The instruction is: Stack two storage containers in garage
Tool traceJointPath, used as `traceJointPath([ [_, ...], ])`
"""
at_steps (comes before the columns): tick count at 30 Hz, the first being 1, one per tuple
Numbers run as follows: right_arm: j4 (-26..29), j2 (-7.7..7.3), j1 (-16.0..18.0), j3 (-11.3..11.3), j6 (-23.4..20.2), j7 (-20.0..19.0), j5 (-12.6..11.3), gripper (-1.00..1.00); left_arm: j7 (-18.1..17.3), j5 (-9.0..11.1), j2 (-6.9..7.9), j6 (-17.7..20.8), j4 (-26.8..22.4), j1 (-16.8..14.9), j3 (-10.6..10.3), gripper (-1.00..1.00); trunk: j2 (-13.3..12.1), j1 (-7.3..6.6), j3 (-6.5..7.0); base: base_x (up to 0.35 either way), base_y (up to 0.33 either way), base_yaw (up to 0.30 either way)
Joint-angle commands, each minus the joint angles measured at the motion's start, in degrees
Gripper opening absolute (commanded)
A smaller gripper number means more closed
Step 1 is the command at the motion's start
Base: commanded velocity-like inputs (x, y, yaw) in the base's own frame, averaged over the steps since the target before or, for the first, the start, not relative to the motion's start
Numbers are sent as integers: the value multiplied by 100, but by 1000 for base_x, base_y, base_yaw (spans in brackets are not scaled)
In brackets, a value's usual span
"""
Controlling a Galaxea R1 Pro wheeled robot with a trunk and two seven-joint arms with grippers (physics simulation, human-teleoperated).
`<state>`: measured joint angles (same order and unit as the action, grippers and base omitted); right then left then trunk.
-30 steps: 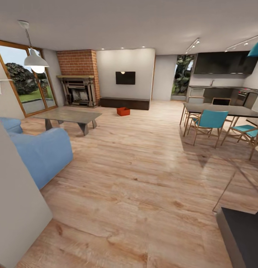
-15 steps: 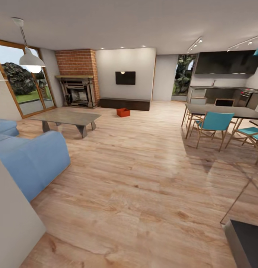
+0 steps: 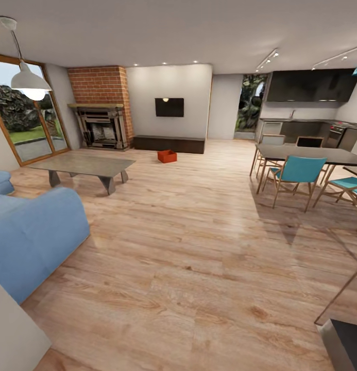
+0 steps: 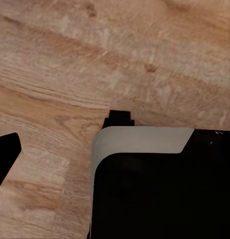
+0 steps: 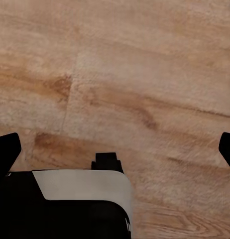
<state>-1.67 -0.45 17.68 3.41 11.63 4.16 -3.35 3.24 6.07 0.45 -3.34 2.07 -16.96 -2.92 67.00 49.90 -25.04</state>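
Container (image 3: 167, 156) sits on plank floor (image 3: 199, 247) far ahead, just before dark cabinet (image 3: 170, 144), near fireplace (image 3: 102, 125). Second container unseen. Right gripper (image 5: 115, 149) spread wide, empty; left gripper's state unclear. Advice: drive straight between table (image 3: 83, 166) and chairs (image 3: 296, 172), stop short, square up.

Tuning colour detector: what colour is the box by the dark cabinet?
Red-orange box, clearest in the head view.

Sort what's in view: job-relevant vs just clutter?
Job:
storage container, red-orange, on the living-room wood floor in front of the dark low cabinet.

Not job:
grey low table, blue sofa, fireplace, TV, dining table, teal chairs.
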Motion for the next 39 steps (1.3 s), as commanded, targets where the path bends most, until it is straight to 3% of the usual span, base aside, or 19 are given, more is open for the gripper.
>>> traceJointPath([
  [1,-18,1,8,37,33,9,-34,100,1,59,-1,-35,22,-9,-33,100,3,4,-6,339,118,-4],
  [39,-18,1,8,37,33,6,-34,100,1,52,-1,-35,22,-9,-42,100,3,4,-6,340,106,-2],
])
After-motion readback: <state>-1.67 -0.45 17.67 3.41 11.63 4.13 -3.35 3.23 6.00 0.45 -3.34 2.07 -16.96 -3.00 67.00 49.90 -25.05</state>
